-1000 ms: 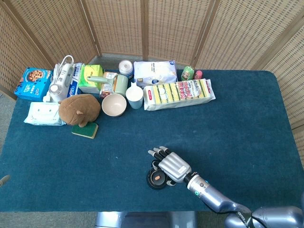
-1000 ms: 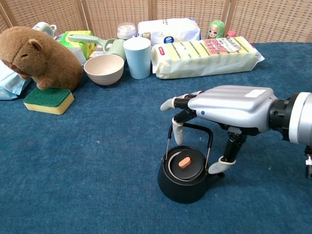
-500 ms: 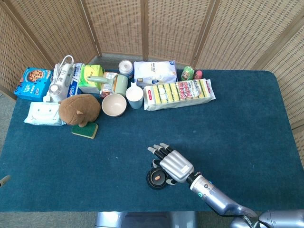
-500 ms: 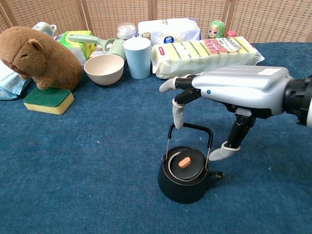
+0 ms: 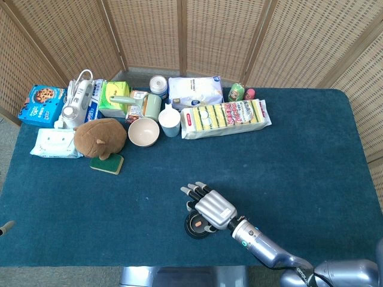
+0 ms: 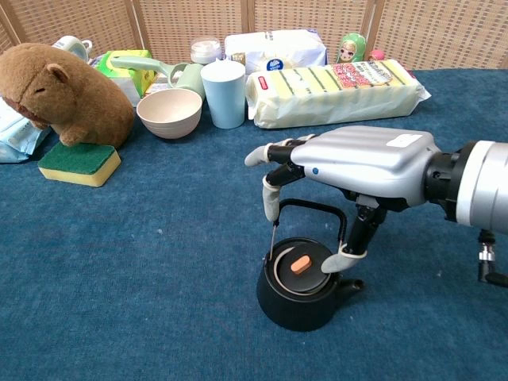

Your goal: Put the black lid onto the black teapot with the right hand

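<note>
While the right hand (image 6: 349, 171) hovers released, fingers spread, at lower centre, the round matte black teapot (image 6: 302, 290) sits directly beneath, black lid (image 6: 300, 266) askew, on napped blue worktop (image 6: 159, 262).

A blue-clothed table (image 5: 311, 155) carries the black teapot (image 6: 300, 292), sponge (image 6: 78, 163), bowl (image 6: 170, 112) and cup (image 6: 223, 93).

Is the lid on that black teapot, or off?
On. The black lid sits askew on the black teapot mouth; the right hand hovers above, holding nothing.

Woven rattan folding screen (image 5: 179, 36) behind; dark blue cloth-covered table (image 5: 299, 155); grey floor (image 5: 9, 128); even light.
</note>
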Controlling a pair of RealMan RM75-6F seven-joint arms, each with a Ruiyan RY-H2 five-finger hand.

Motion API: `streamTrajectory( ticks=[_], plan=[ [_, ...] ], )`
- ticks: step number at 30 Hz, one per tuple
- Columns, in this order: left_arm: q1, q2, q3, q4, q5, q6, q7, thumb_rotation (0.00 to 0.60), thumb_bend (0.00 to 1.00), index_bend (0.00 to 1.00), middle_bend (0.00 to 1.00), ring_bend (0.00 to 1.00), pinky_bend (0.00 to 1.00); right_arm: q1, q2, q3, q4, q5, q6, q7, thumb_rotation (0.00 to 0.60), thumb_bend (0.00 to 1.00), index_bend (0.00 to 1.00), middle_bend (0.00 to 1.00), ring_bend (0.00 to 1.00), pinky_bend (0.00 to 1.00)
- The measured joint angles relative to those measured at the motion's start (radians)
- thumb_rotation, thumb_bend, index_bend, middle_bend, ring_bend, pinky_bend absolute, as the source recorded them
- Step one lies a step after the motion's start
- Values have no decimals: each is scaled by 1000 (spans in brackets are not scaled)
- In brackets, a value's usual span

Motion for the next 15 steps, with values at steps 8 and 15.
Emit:
streamTrajectory(
  ticks=[8, 15],
  plan=[
    [0, 0, 2, 0, 3, 0, -1, 600, 72, 0, 0, 0, 0, -7, -4, -10, 20, -5, 0, 14, 600, 177, 342, 29, 1, 0],
    [1, -1, 2, -2, 2, 1, 4, 600, 71, 0, 0, 0, 0, -7, -8, -10, 39, -7, -6, 27, 600, 177, 342, 30, 2, 0]
  ],
)
